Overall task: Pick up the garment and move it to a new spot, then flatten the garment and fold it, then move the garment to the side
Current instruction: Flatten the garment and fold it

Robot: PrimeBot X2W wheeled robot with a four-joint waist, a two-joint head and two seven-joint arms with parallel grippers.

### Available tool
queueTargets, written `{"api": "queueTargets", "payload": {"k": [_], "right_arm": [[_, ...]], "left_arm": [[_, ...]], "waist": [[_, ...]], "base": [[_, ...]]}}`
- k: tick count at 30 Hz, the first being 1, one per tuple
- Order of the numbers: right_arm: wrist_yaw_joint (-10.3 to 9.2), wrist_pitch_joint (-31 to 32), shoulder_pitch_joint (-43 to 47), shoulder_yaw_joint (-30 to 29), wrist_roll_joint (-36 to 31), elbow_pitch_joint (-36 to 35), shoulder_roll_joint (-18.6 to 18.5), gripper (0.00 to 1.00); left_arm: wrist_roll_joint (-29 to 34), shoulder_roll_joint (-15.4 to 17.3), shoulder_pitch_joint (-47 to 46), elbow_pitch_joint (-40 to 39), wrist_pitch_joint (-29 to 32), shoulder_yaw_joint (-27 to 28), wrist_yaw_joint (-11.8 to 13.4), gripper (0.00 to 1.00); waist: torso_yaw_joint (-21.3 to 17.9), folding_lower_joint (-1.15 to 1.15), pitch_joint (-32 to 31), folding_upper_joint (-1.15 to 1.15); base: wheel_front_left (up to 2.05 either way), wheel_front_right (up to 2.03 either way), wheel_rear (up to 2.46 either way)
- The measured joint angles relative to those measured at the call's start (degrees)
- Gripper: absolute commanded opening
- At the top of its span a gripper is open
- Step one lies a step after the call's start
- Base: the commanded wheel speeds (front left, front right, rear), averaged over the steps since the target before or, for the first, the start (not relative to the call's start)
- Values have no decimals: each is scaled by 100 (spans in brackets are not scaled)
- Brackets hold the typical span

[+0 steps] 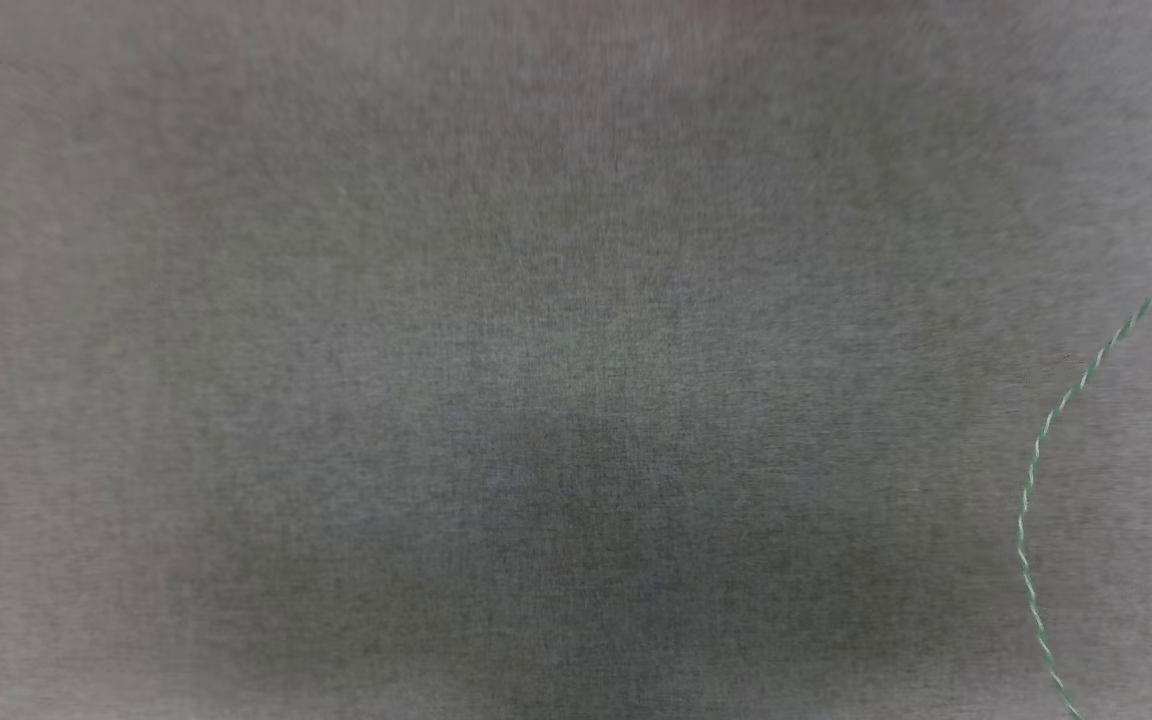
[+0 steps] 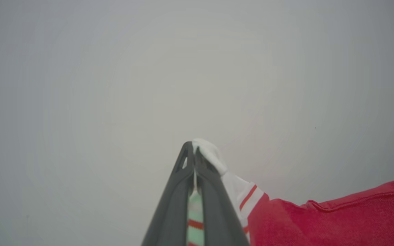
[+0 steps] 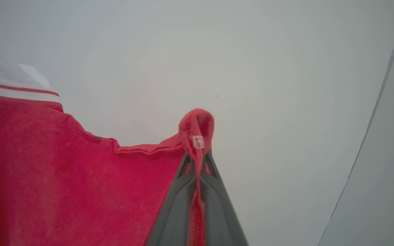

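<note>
Dark-fingered left claw [image 2: 193,152] pinches the white striped sleeve [image 2: 233,186] of the red jersey garment [image 3: 80,177] and the right claw [image 3: 197,158] its red hem corner [image 3: 197,126], so the cloth runs lengthwise between them, the right claw lower than the left.

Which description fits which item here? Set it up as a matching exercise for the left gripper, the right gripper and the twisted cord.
Column one:
1. left gripper
2. right gripper
3. twisted cord

Column two:
A. green and white, curving over the grey surface at the right of the head view
B. shut on a red fold of the garment
C. shut on the white sleeve end with red stripes

Pairs: 1-C; 2-B; 3-A
</note>
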Motion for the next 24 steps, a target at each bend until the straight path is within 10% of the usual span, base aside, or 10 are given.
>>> {"api": "queueTargets", "payload": {"k": [11,24], "right_arm": [[0,-142,-104,-1082,-910,-1089,-11,0],[0,-142,444,-396,8,-238,-3,0]], "left_arm": [[129,-467,-807,-134,-301,316,56,0],[49,-592,388,267,-314,725,-227,0]], "waist": [[102,0,1112,0],[329,0,1230,0]], "base": [[0,0,0],[0,0,0]]}}
